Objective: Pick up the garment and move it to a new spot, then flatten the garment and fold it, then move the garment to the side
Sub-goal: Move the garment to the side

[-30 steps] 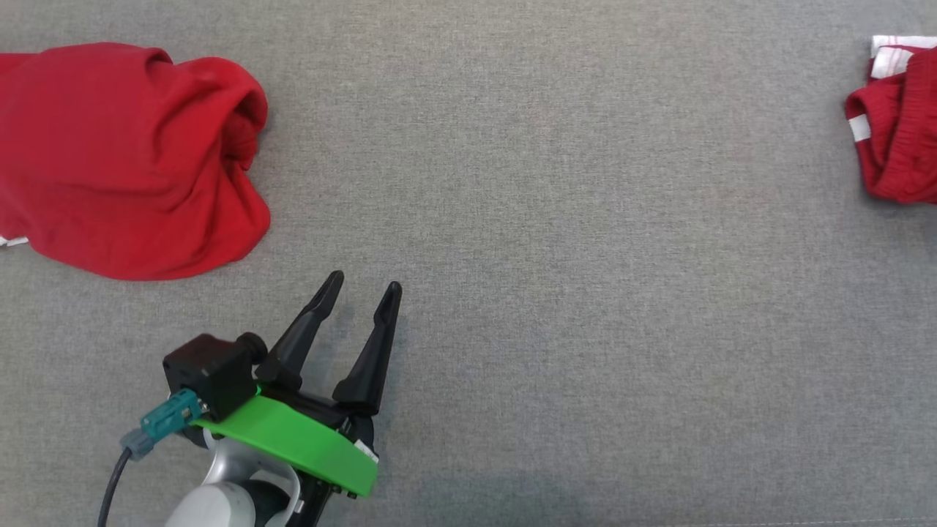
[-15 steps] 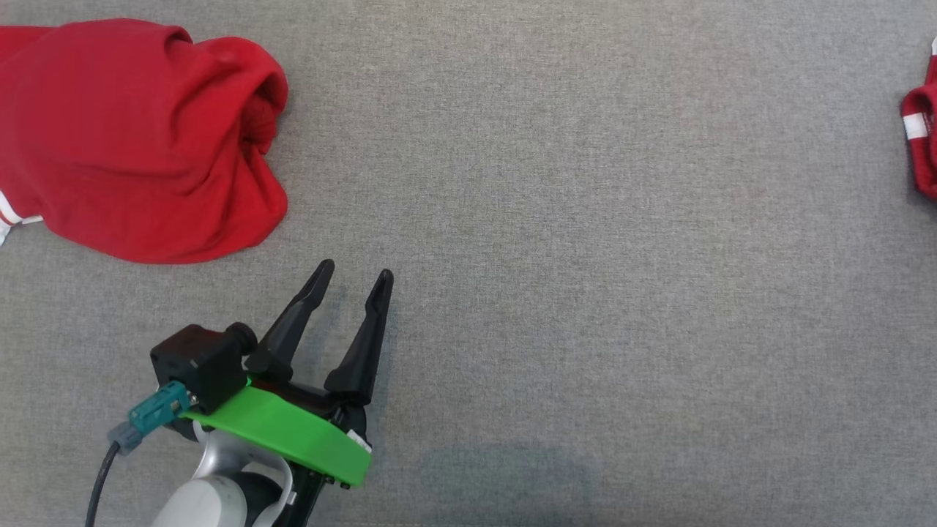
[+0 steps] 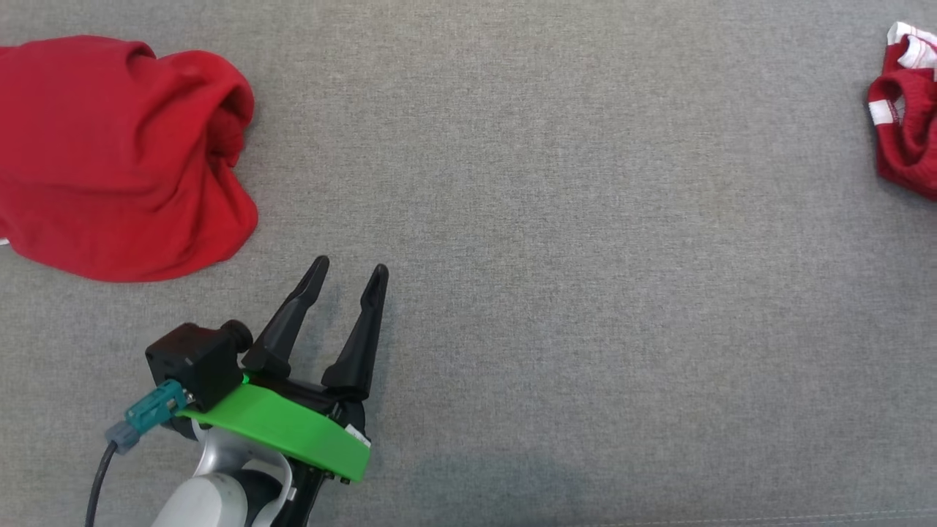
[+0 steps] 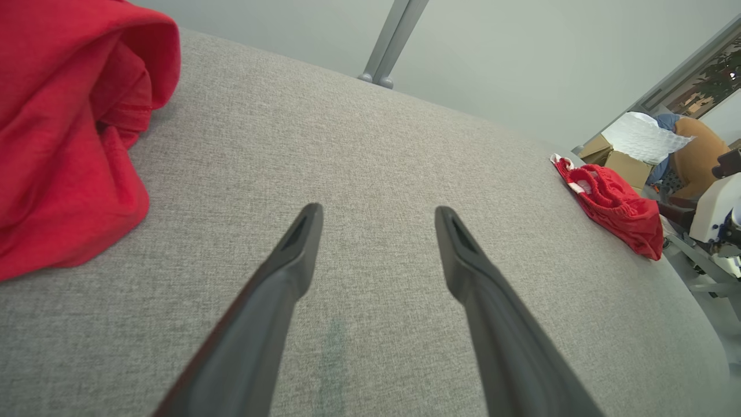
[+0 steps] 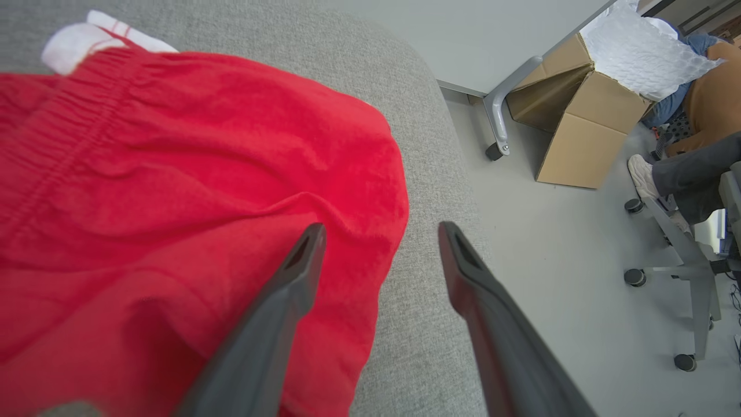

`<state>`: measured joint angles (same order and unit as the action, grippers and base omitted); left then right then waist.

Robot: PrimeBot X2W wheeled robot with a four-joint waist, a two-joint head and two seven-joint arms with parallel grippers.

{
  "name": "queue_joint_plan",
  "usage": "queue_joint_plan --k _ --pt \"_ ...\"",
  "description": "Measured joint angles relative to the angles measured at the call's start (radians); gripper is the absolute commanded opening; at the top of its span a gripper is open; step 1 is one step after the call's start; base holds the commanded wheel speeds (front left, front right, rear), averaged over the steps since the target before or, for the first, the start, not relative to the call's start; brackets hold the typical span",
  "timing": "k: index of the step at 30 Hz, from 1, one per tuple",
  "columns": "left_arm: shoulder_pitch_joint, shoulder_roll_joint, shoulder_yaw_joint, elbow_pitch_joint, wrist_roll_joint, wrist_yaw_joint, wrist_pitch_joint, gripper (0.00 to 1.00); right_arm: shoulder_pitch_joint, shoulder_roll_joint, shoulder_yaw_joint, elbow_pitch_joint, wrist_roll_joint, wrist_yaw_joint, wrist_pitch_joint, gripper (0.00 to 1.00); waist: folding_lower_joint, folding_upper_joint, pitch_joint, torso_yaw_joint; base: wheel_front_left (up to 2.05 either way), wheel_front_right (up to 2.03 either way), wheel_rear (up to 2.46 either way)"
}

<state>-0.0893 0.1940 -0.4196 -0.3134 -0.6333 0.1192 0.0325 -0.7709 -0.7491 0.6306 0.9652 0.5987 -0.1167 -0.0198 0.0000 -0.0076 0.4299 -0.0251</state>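
Crumpled red garment: heaped on the grey tabletop, ahead of the left gripper and off to its left. Near the fingertips but apart from them. One rolled fold faces the gripper's side.

Left gripper: low over the cloth-covered tabletop, both dark fingers spread wide, bare grey fabric between them. Holds nothing. In the left wrist view a faint dark streak on the surface lies between the fingers.

Stretch of tabletop to the right of the left gripper: plain grey weave.

Red shorts: well apart from the left gripper, far to its right and ahead, near the tabletop's right edge. White trim shows at the end farthest from the right gripper; a gathered waistband runs along the cloth.

Right gripper: fingers parted wide, gripping nothing. Its left finger lies over the near edge of the shorts; whether it touches the cloth, cannot tell. Its right finger is past the hem, over the tabletop's rim and the floor.

Beyond the right gripper, off the tabletop: an open cardboard box, bubble wrap, a person's shoe, a chair base on castors.
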Motion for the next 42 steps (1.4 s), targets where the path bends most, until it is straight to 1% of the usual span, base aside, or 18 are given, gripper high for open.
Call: queue_joint_plan --k 5,8,10,14,17,19,20,22,24,25,26,27,28,31,36,42 --pt "0.000 -0.014 0.003 0.017 -0.001 0.000 -0.010 1.00 -0.009 0.047 0.000 -0.043 -0.013 -0.001 -0.033 1.00 0.0000 0.0000 -0.020 -0.017 0.00 0.00 0.00" --pt "0.000 -0.019 0.006 0.033 -0.007 0.000 -0.026 1.00 -0.044 0.072 -0.001 -0.079 -0.023 -0.001 -0.070 1.00 0.0000 0.0000 -0.040 -0.026 0.00 0.00 0.00" --pt "0.000 -0.021 0.008 0.049 -0.012 -0.001 -0.033 1.00 -0.065 0.083 -0.004 -0.103 -0.031 -0.007 -0.099 1.00 0.0000 0.0000 -0.056 -0.032 0.00 0.00 0.00" --pt "-0.004 -0.028 0.016 0.079 -0.025 -0.008 -0.053 1.00 -0.076 0.111 -0.007 -0.142 -0.036 -0.007 -0.158 1.00 0.0000 0.0000 -0.093 -0.040 0.00 0.00 0.00" --pt "-0.013 -0.041 0.032 0.110 -0.036 -0.013 -0.070 1.00 -0.076 0.148 -0.006 -0.161 -0.036 -0.007 -0.197 1.00 0.0000 0.0000 -0.126 -0.044 0.00 0.00 0.00" --pt "-0.015 -0.052 0.038 0.129 -0.036 -0.014 -0.088 1.00 -0.075 0.177 -0.005 -0.174 -0.035 -0.007 -0.209 1.00 0.0000 0.0000 -0.149 -0.047 0.00 0.00 0.00" --pt "-0.015 -0.052 0.038 0.129 -0.036 -0.014 -0.088 1.00 -0.075 0.177 -0.005 -0.174 -0.035 -0.007 -0.209 1.00 0.0000 0.0000 -0.149 -0.047 0.00 0.00 0.00" --pt "-0.016 -0.053 0.049 0.151 -0.036 -0.014 -0.104 1.00 -0.070 0.206 -0.008 -0.190 -0.022 -0.007 -0.219 1.00 0.0000 0.0000 -0.173 -0.048 0.00 0.00 0.00" --pt "-0.016 -0.055 0.065 0.170 -0.036 -0.014 -0.123 1.00 -0.055 0.236 -0.007 -0.206 -0.012 0.002 -0.220 1.00 0.0000 0.0000 -0.198 -0.049 0.00 0.00 0.00" --pt "-0.016 -0.057 0.070 0.185 -0.036 -0.014 -0.136 1.00 -0.030 0.268 -0.005 -0.220 -0.001 0.002 -0.227 1.00 0.0000 0.0000 -0.222 -0.049 0.00 0.00 0.00" --pt "-0.016 -0.057 0.070 0.185 -0.036 -0.014 -0.136 1.00 -0.030 0.268 -0.005 -0.220 -0.001 0.002 -0.227 1.00 0.0000 0.0000 -0.222 -0.049 0.00 0.00 0.00" --pt "-0.016 -0.058 0.075 0.195 -0.036 -0.014 -0.144 1.00 -0.015 0.285 -0.006 -0.227 0.004 0.001 -0.228 1.00 0.0000 0.0000 -0.235 -0.049 0.00 0.00 0.00" --pt "-0.014 -0.066 0.090 0.213 -0.042 -0.014 -0.156 1.00 0.018 0.316 -0.009 -0.242 0.010 0.001 -0.230 1.00 0.0000 0.0000 -0.259 -0.049 0.00 0.00 0.00" --pt "-0.011 -0.079 0.101 0.235 -0.044 -0.013 -0.170 1.00 0.068 0.357 -0.034 -0.265 0.033 0.000 -0.232 1.00 0.0000 0.0000 -0.294 -0.049 0.00 0.00 0.00" --pt "0.024 -0.081 0.138 0.268 -0.049 -0.012 -0.198 1.00 0.159 0.419 -0.038 -0.317 0.035 -0.006 -0.235 1.00 0.0000 0.0000 -0.343 -0.048 0.00 0.00 0.00" --pt "0.056 -0.080 0.176 0.288 -0.031 -0.004 -0.229 1.00 0.194 0.458 -0.064 -0.456 -0.009 -0.007 -0.235 1.00 0.0000 0.0000 -0.376 -0.061 0.00 0.00 0.00"
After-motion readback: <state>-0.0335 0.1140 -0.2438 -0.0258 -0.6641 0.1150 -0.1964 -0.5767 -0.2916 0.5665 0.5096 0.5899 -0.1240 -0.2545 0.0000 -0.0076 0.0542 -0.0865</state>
